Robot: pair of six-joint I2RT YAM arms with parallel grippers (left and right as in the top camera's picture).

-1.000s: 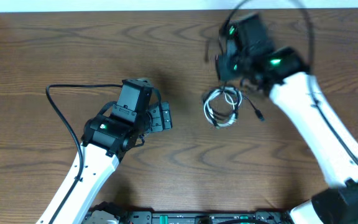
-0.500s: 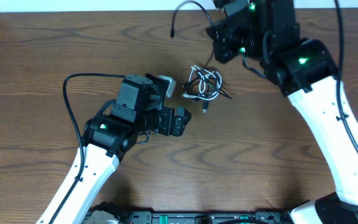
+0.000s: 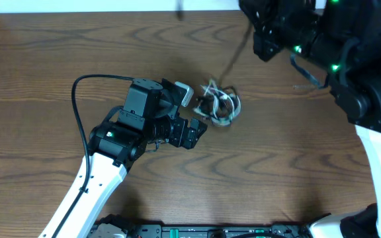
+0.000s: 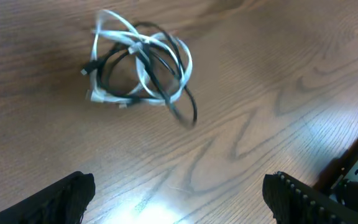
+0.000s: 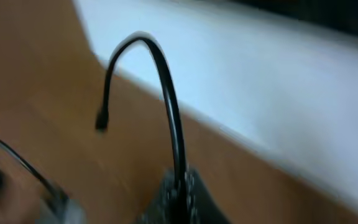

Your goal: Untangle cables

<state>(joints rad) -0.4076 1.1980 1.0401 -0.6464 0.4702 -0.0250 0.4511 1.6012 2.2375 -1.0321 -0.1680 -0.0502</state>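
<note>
The cables hang as a small tangled coil of black and white cords above the table's middle; the coil also shows in the left wrist view. My left gripper is open, just left of the coil, not touching it; its two fingers frame bare wood in the left wrist view. My right gripper is raised at the back right, shut on a black cable. That strand runs taut down to the coil. Its free end arcs up to a small plug.
The wooden table ends at a white wall along the back, also blurred in the right wrist view. The left arm's thick black wire loops out to the left. The right arm fills the right side.
My right gripper has risen with the black cable, pulling it taut and pulling the coil up and left. My left gripper has moved right, up to the coil.
</note>
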